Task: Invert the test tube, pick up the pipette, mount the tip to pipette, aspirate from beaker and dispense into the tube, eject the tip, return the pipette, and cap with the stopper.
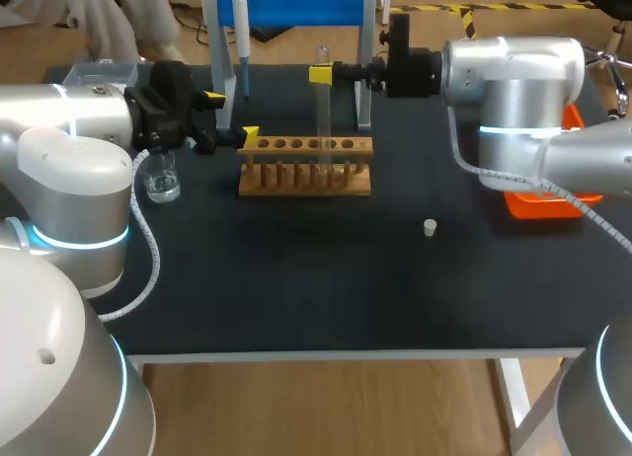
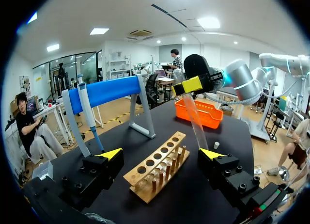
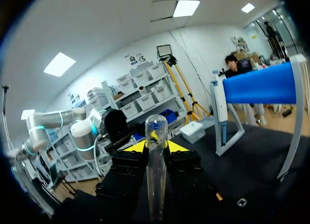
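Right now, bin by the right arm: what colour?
Orange bin; left wrist view shows it best.

We find the light wooden test-tube rack (image 1: pixel 306 167) in the frame's upper middle, with the clear glass test tube (image 1: pixel 322 111) upright over its right half. Behind it, at the top edge, the blue-barred pipette stand (image 1: pixel 296 2) carries the slim white pipette (image 1: pixel 240 37). The small glass beaker (image 1: pixel 161 177) sits left of the rack, the small white stopper (image 1: pixel 430 227) lower right of it, and the orange plastic tray (image 1: pixel 538 204) at far right.
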`<action>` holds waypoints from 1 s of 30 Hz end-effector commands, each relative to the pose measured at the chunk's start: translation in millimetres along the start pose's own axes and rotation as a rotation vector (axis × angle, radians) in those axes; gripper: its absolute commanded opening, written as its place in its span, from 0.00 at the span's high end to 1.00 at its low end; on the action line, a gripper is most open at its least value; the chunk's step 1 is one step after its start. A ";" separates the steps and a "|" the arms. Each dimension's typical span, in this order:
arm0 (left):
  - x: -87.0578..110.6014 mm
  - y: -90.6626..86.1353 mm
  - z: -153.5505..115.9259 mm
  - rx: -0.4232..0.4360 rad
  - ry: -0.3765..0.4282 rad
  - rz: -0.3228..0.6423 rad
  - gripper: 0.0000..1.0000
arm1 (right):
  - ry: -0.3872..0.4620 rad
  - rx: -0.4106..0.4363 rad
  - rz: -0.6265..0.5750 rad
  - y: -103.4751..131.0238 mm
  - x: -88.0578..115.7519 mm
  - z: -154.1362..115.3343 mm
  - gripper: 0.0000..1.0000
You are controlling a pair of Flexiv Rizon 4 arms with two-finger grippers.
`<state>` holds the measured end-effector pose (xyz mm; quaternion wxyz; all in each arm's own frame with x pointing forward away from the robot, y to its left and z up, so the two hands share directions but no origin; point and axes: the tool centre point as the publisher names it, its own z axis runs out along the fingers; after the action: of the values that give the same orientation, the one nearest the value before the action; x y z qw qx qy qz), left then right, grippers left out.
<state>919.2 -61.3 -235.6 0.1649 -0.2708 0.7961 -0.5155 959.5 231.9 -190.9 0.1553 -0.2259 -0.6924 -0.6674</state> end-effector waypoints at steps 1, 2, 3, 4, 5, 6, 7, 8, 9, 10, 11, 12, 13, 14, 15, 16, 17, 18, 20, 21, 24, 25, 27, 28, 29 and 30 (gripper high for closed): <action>0.3 0.4 0.4 0.002 -0.002 -0.001 0.00 | -0.107 0.124 0.550 3.3 2.2 -0.9 1.00; 0.3 0.4 0.4 0.002 -0.002 -0.001 0.00 | -0.115 0.131 0.579 2.3 2.4 -1.8 1.00; 0.3 0.4 0.4 0.002 -0.002 -0.001 0.00 | -0.129 0.134 0.619 0.2 2.6 -2.6 1.00; 0.3 0.4 0.4 0.002 -0.002 -0.001 0.00 | -0.133 0.142 0.647 -1.0 2.7 -3.2 1.00; 0.3 0.4 0.4 0.002 -0.002 -0.001 0.00 | -0.144 0.152 0.670 -2.7 2.7 -3.8 1.00; 0.3 0.4 0.4 0.002 -0.002 -0.001 0.00 | -0.148 0.155 0.689 -3.4 2.6 -4.1 1.00; 0.3 0.4 0.4 0.002 -0.002 -0.001 0.00 | -0.146 0.164 0.722 -4.1 2.4 -4.4 1.00; 0.3 0.4 0.4 0.002 -0.002 -0.001 0.00 | -0.151 0.179 0.747 -4.9 2.4 -5.3 1.00; 0.3 0.4 0.4 0.002 -0.002 -0.001 0.00 | -0.149 0.181 0.766 -5.4 2.4 -5.8 1.00; 0.3 0.4 0.4 0.002 -0.002 -0.001 0.00 | -0.145 0.192 0.800 -5.7 2.4 -6.6 1.00; 0.3 0.4 0.4 0.002 -0.002 -0.001 0.00 | -0.141 0.200 0.838 -6.0 2.5 -7.3 1.00; 0.3 0.4 0.4 0.002 -0.002 -0.001 0.00 | -0.138 0.198 0.872 -5.8 2.4 -8.2 1.00; 0.3 0.4 0.4 0.002 -0.002 -0.001 0.00 | -0.136 0.197 0.889 -5.3 2.1 -8.8 1.00; 0.3 0.4 0.4 0.002 -0.002 -0.001 0.00 | -0.128 0.198 0.911 -5.0 2.0 -9.2 1.00; 0.3 0.4 0.4 0.002 -0.002 -0.001 0.00 | -0.125 0.202 0.936 -5.0 2.2 -9.7 1.00; 0.3 0.4 0.4 0.002 -0.002 -0.001 0.00 | -0.115 0.202 0.957 -4.8 2.5 -10.3 1.00; 0.3 0.4 0.4 0.002 -0.002 -0.001 0.00 | -0.110 0.201 0.958 -4.5 3.1 -10.8 1.00; 0.3 0.4 0.4 0.002 -0.002 -0.001 0.00 | -0.108 0.199 0.958 -4.3 3.5 -11.1 1.00; 0.3 0.4 0.4 0.002 -0.002 -0.001 0.00 | -0.093 0.194 0.970 -3.9 4.5 -12.3 1.00; 0.3 0.4 0.4 0.002 -0.002 -0.001 0.00 | -0.085 0.188 0.971 -3.5 4.7 -12.8 1.00; 0.3 0.4 0.4 0.002 -0.002 -0.001 0.00 | -0.047 0.168 0.973 -1.5 5.2 -14.8 1.00; 0.3 0.4 0.4 0.002 -0.002 -0.001 0.00 | -0.038 0.162 0.967 -1.3 5.3 -15.2 1.00; 0.3 0.4 0.4 0.002 -0.002 -0.001 0.00 | -0.016 0.148 0.963 -0.9 5.9 -16.3 1.00; 0.3 0.4 0.4 0.002 -0.002 -0.001 0.00 | -0.009 0.143 0.964 -0.9 6.0 -16.5 1.00; 0.3 0.4 0.4 0.002 -0.002 -0.001 0.00 | 0.008 0.131 0.955 -0.8 6.1 -16.9 1.00; 0.3 0.4 0.4 0.002 -0.002 -0.001 0.00 | 0.014 0.123 0.944 -0.5 6.2 -17.2 1.00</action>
<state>919.2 -61.3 -235.6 0.1649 -0.2708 0.7961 -0.5155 947.3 219.6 -179.9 0.4486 -0.5212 -0.5459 -0.4787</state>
